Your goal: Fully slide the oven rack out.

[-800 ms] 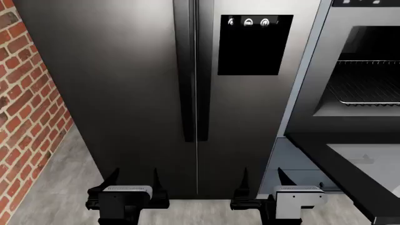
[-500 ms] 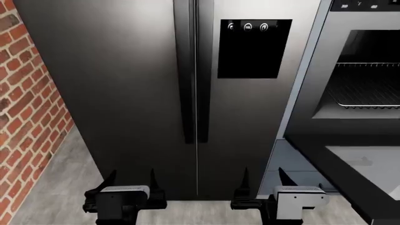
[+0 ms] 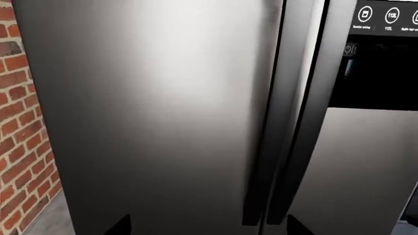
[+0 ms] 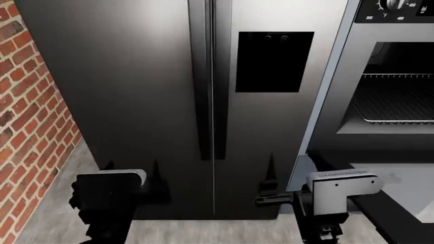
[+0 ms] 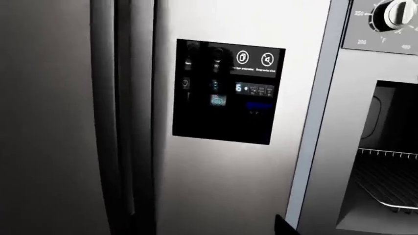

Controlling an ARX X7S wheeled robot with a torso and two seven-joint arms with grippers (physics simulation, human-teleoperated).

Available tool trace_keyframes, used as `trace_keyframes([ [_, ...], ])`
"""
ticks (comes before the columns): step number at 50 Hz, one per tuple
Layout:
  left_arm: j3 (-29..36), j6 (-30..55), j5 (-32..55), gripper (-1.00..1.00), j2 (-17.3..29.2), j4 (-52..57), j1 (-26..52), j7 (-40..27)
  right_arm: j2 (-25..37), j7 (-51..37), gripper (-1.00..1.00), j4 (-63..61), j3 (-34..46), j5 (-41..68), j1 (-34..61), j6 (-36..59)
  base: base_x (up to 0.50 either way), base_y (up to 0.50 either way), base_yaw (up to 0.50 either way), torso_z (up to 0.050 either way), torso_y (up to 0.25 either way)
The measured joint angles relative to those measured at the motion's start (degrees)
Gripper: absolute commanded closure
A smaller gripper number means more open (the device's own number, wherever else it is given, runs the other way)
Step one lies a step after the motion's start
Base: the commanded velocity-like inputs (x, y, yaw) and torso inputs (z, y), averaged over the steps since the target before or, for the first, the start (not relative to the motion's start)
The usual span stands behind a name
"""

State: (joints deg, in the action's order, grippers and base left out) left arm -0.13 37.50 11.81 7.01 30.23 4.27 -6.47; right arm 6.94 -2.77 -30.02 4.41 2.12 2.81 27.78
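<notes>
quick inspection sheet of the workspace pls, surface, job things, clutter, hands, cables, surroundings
surface: grey floor in front of the appliances; dark lowered oven door at the right edge.
job's things: silvery wire grid oven rack sits inside the open oven cavity, not pulled out.
clutter: nothing seen.
grippers: left hand and right hand both face the tall stainless steel two-door fridge, fingers apart, holding nothing, neither near the rack.
cables: nothing seen.
surroundings: red brick wall at left; black dispenser panel on the fridge; oven control knob above the cavity.
</notes>
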Motion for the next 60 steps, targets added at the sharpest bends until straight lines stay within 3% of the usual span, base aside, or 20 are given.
trace_keyframes([
  [9, -5.5, 22.1, 10.0, -1.0, 2.8, 15.2, 7.9, -1.6, 3.9, 0.0, -1.0, -16.1, -2.4, 6.2, 4.4, 18.1, 0.0, 0.0, 0.0, 0.05, 0.0],
  [16, -13.9, 36.1, 36.6, -1.0, 7.5, 20.8, 16.6, -15.6, 16.5, -15.9, -1.0, -23.0, -4.7, 30.2, 11.2, 25.9, 0.0, 0.0, 0.0, 0.05, 0.0],
  [24, -17.5, 39.0, 68.3, -1.0, 16.1, 19.1, 26.3, -37.1, 28.3, -33.5, -1.0, -25.6, -7.1, 58.6, 23.0, 31.9, 0.0, 0.0, 0.0, 0.05, 0.0],
  [33, -14.6, 36.6, 89.9, -1.0, 26.8, 15.4, 36.3, -54.5, 36.6, -47.5, -1.0, -24.8, -6.2, 80.3, 35.1, 34.7, 0.0, -0.16, 0.0, 0.049, 0.0],
  [43, -11.6, 33.8, 100.9, -1.0, 33.3, 12.4, 43.1, -63.8, 40.9, -54.6, -1.0, -22.8, -5.2, 91.8, 42.6, 35.5, 0.0, -0.5, 0.0, 0.003, 0.0],
  [60, -8.5, 33.2, 103.3, -1.0, 34.7, 10.7, 46.4, -66.6, 43.6, -57.4, -1.0, -20.3, -4.7, 97.1, 45.6, 36.0, 0.0, -0.5, 0.0, 0.0, 0.0],
])
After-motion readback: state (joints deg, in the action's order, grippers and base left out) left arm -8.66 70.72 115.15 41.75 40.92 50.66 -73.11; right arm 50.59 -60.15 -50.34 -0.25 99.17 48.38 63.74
